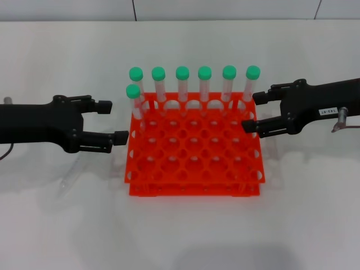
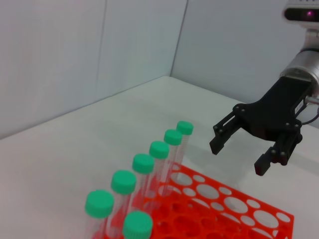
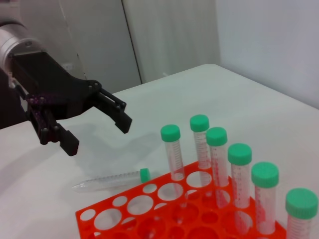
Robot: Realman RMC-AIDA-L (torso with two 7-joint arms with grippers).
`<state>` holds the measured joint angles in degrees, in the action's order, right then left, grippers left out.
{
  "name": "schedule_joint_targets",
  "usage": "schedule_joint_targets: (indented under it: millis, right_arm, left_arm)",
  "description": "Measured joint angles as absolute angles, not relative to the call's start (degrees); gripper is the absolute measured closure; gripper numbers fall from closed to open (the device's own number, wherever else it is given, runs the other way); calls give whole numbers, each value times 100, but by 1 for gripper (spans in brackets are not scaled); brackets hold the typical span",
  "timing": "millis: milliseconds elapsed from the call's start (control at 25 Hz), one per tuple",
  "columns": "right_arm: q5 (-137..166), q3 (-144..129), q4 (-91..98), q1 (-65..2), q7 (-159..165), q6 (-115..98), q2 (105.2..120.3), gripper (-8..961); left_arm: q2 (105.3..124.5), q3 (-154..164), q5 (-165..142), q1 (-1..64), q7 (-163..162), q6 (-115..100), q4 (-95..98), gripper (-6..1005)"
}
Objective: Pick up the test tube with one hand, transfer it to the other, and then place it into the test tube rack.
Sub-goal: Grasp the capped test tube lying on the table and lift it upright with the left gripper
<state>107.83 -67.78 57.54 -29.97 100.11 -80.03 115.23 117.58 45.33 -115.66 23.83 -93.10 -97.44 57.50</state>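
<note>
Clear plastic, green-capped: the test tube [image 3: 112,180] lies flat on the white table [image 1: 180,236], just beside the left edge of the test tube rack [image 1: 194,163] and below the left gripper [image 1: 112,121]. In the head view it shows only faintly as a pale streak [image 1: 72,175] on the tabletop. Long axis horizontal; in the right wrist view the cap end sits nearest the rack and the tapered tip points away from it.

Seven other capped tubes [image 1: 182,84] stand upright in the rack: six along the back row, one just in front at the left end.

Left gripper: hovering beside the rack's left edge, fingers spread, holding nothing. Right gripper [image 1: 253,111], the one with the white label, hangs at the rack's right edge, fingers likewise apart and empty. Neither touches the lying tube.

Handling judgement: tube looks light, rigid and smooth, so likely to roll or squirt out of a pinch made off-centre. Best grip appears to be across the barrel, nearer the cap end, leaving the other length free for the second gripper to take at handover. Thin wall may flex or crack under hard clamping; moderate force advised. Pickup not yet begun.
</note>
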Motion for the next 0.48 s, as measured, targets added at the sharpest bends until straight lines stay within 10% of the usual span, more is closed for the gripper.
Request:
schedule_joint_targets:
  millis: [480]
  right_arm:
    - [10700,-6776,5724,-3007,10000,-7952,11536,183]
  left_arm:
    - [11489,4526,-12068,2320,-10191,-10011,5919,110]
